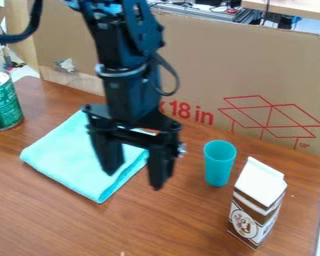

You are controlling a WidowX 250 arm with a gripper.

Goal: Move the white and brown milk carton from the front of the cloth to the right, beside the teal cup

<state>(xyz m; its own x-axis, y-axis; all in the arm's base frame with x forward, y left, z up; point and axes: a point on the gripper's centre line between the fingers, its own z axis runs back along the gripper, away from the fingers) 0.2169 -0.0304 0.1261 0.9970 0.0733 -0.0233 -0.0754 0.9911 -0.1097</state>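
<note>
Camera view: we logged one black end effector (134, 179), open, its two fingers well apart, hanging down over the wooden desk (156, 230) near the middle of the view. Nearest to it, we listed one light turquoise cloth (76, 155), folded, lying flat on the desk and partly hidden behind the fingers; we could not tell whether they touched. We further entered: one green can (4, 102), upright, at the left edge; one teal cup (219, 165), upright, right of the end effector; one brown-and-white carton (257, 205), gable-topped, standing near the cup, toward the camera; one cardboard panel (216, 65), behind them all, bearing red line drawings.
</note>
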